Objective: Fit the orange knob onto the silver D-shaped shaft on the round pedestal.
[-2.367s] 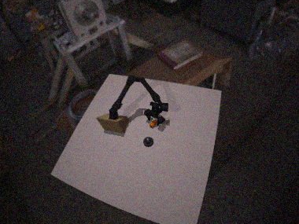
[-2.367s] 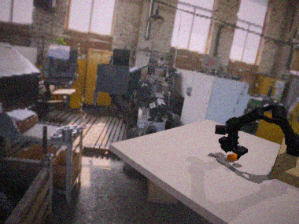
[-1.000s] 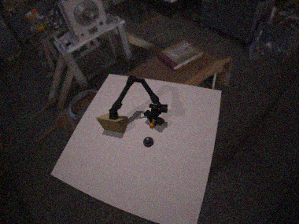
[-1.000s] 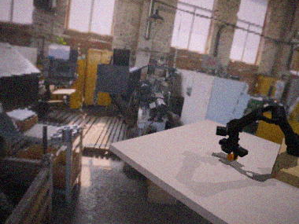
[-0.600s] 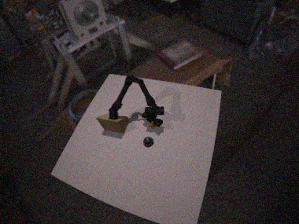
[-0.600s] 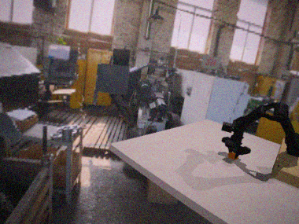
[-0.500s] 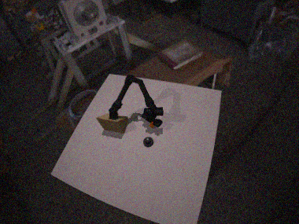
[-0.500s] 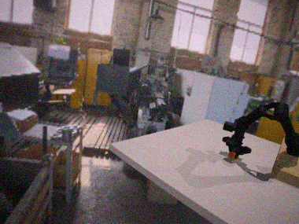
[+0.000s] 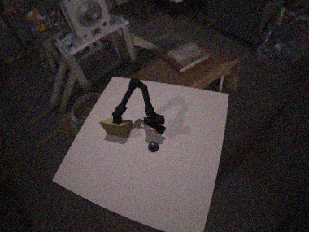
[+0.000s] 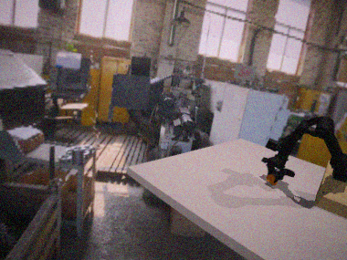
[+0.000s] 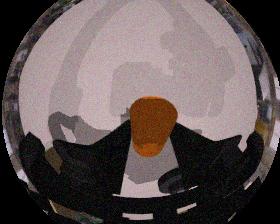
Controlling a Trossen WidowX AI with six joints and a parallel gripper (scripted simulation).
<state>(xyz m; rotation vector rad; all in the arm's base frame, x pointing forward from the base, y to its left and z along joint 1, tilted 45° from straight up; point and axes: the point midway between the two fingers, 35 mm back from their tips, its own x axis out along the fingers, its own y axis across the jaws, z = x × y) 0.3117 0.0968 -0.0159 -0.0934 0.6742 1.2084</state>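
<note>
The orange knob [image 9: 154, 130] [image 10: 271, 179] [image 11: 153, 122] is pinched between the two black fingers of my gripper [image 9: 155, 129] [image 11: 150, 123]. In the wrist view its wide end is toward the top and its narrower, brighter end toward the bottom. It seems a little above the table; its hole is not visible. The dark round pedestal [image 9: 153, 146] [image 11: 171, 181] stands on the table, below the gripper in the top view. In the wrist view it is partly hidden by the right finger. I cannot make it out in the exterior view. The shaft's flat side is too small to tell.
The arm's base stands at a tan wedge-shaped block [image 9: 118, 128] [image 10: 337, 196] on the white table [image 9: 183, 180] [image 10: 183, 179]. The arm's shadows fall across the table beside the gripper. In the top view, a wooden bench with a book lies beyond the table's far edge.
</note>
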